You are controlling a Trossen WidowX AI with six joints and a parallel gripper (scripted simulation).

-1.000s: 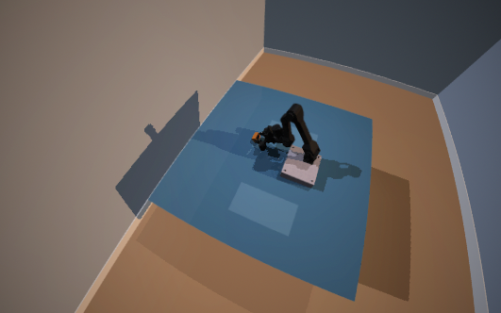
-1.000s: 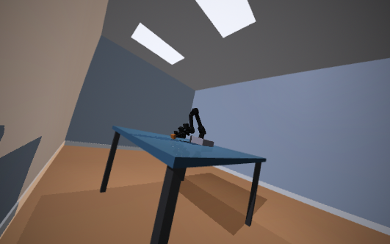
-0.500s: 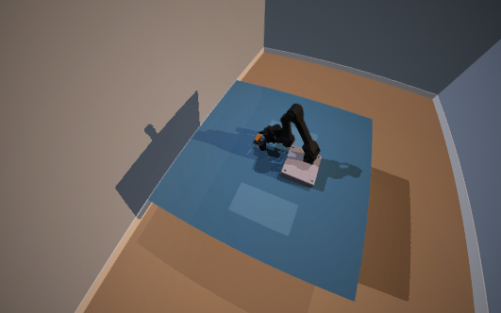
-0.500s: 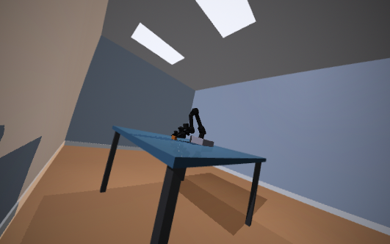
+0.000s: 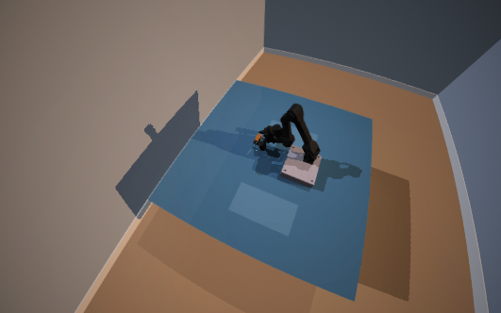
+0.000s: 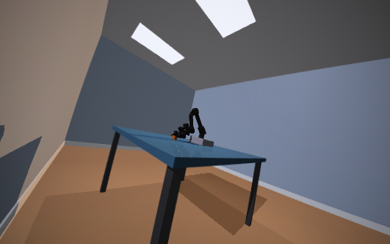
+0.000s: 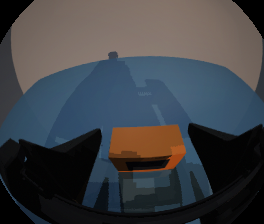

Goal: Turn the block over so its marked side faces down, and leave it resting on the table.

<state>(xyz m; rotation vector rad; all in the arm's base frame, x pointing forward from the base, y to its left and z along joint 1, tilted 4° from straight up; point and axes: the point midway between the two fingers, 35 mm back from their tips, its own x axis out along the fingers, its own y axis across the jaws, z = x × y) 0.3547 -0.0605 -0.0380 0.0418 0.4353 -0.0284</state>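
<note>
An orange block [image 7: 144,148] [image 5: 258,137] [image 6: 174,137] rests on the blue table [image 5: 330,222] [image 6: 213,154] [image 7: 63,103]. In the wrist view it lies between my two dark fingers, with a gap to each side, and a darker recessed patch shows low on its near face. My gripper [image 7: 145,131] [image 5: 260,140] [image 6: 175,136] is open and low over the table, its fingers on either side of the block without gripping it. The arm reaches left from its grey base plate [image 5: 300,171] [image 6: 202,141].
A lighter rectangle [image 5: 263,208] is marked on the table in front of the base. A beige wall [image 5: 90,94] runs close along the table's left edge. The table stands on dark legs [image 6: 165,206] over a brown floor.
</note>
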